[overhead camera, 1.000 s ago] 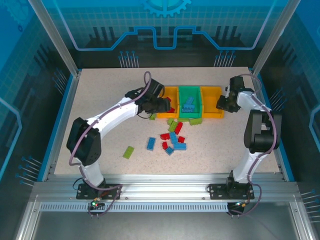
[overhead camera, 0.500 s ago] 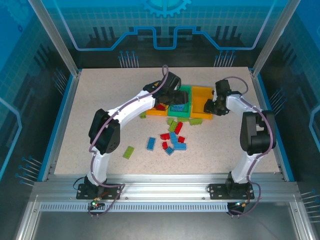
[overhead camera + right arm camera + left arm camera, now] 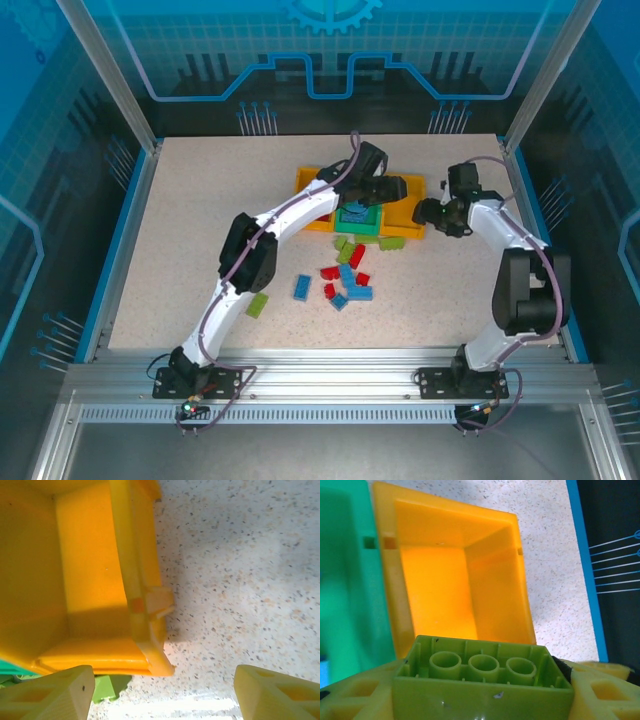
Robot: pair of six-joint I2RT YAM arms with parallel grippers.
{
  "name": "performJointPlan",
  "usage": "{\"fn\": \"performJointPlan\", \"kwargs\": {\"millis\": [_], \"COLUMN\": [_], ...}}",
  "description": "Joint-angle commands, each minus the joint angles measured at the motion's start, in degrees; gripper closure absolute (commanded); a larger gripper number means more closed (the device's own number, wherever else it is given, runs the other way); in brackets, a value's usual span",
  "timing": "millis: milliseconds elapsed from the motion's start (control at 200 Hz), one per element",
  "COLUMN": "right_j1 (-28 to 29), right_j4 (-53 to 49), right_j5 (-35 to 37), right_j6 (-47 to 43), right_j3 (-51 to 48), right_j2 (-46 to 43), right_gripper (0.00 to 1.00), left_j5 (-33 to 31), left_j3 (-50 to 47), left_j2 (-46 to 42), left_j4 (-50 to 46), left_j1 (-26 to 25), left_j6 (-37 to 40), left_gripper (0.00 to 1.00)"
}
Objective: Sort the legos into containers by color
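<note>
The lime green brick (image 3: pixel 482 680) sits clamped between the pale yellow fingers of the left hand (image 3: pixel 388 188), turned so that its hollow underside with three round tubes faces the wrist camera. It hangs above the right-hand orange bin (image 3: pixel 492 590), whose inside looks bare, with the green bin (image 3: pixel 345 580) just beside that one. I judge the brick to be light, stiff and smooth-walled, in no way fragile. The flat long sides are the place to pinch it, since a grip near a corner could let the slick plastic swivel.

The other legos (image 3: pixel 345 278) lie loose on the tabletop (image 3: pixel 250 555) near the bins, red, blue and green mixed; one green brick (image 3: pixel 257 305) lies well apart to the left, and some blue bricks (image 3: pixel 357 212) rest inside the green bin.

The right hand (image 3: pixel 165 692) hovers by the outer corner of the right-hand orange bin, its fingers spread wide and gripping nothing.

The left hand's fingertips are cut off by the lower edge of its own view; how deep the grip on the brick goes cannot be told. From above, the left arm covers much of the left orange bin (image 3: pixel 310 190), so what it holds is unclear. A green piece (image 3: pixel 107 687) peeks out by the bin's near corner, half hidden.
</note>
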Motion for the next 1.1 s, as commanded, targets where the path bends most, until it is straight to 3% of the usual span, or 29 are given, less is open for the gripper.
{"fn": "performJointPlan", "kwargs": {"millis": [0,125,305,370,710,1095], "right_j1": [-0.3,-0.2,1.2,3.0,14.4,19.2], "right_j4": [-1.8,-1.3,-1.4,-0.9,3.7,3.4], "right_j5": [-1.1,-2.4,-3.6,-3.6,0.3,7.3], "right_j6": [-0.1,0.1,1.9,3.1,5.3,0.8], "right_j3": [-2.3,-5.8,-10.1,-11.3,-12.2,-6.0], "right_j2": [-3.5,-6.9,-10.5,-11.4,-8.7,2.4], "right_gripper": [0.23,0.22,0.21,0.21,0.17,0.14], "left_j5": [3.5,3.8,4.5,4.0,2.5,-0.5], "left_j3": [3.1,2.9,1.1,-0.4,-10.0,-47.0], "left_j2": [2.4,2.9,1.3,-0.4,-11.8,-34.9], "left_j4": [1.3,1.6,2.0,3.2,5.5,16.1], "left_j1": [-0.4,-0.5,-0.7,-0.9,-0.8,5.8], "left_j6": [-3.7,-4.2,-4.3,-4.2,-2.7,-5.9], "left_gripper": [0.48,0.40,0.17,0.02,0.01,0.01]}}
